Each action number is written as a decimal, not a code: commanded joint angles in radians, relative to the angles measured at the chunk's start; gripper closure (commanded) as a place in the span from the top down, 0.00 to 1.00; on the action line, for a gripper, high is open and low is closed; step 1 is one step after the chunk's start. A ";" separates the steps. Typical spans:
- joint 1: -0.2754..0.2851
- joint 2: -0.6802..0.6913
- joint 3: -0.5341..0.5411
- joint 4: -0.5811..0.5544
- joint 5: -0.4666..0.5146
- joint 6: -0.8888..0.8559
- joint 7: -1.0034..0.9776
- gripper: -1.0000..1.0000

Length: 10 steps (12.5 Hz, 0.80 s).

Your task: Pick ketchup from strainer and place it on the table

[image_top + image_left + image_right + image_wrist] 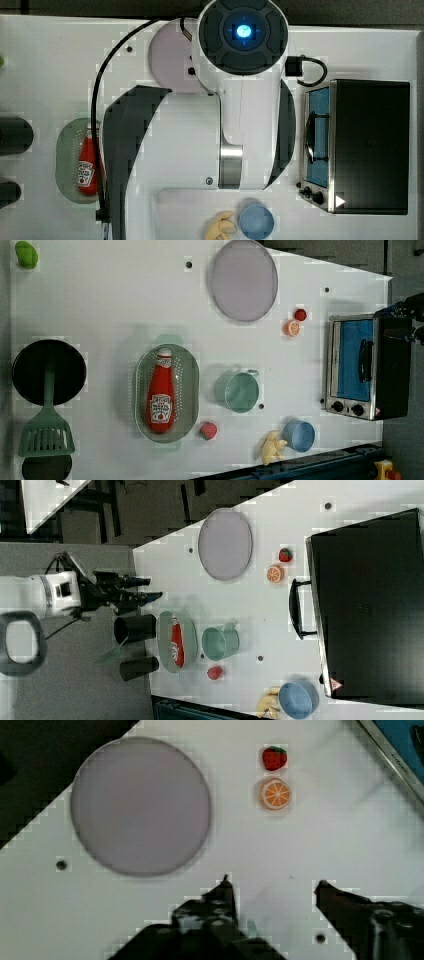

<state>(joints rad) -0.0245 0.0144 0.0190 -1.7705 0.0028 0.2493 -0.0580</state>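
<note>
The claw [272, 885] hangs released, well apart from the strainer [192, 375]; grabbing the ketchup [161, 396] crookedly could drag the strainer along.

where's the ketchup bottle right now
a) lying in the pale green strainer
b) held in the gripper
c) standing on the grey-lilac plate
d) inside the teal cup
a: in the left view the ketchup lies on its side inside the strainer, and in the wrist view the gripper is open with nothing between its fingers.
</note>
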 commanded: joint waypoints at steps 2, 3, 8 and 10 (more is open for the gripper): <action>-0.132 -0.290 0.053 -0.293 0.027 -0.017 -0.033 0.91; -0.128 -0.287 0.061 -0.293 0.028 -0.009 -0.033 1.00; -0.090 -0.235 0.233 -0.293 0.029 0.070 -0.033 1.00; -0.084 -0.206 0.344 -0.293 0.029 0.102 -0.033 1.00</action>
<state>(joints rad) -0.1576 -0.2124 0.3032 -2.0664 0.0253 0.3625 -0.0701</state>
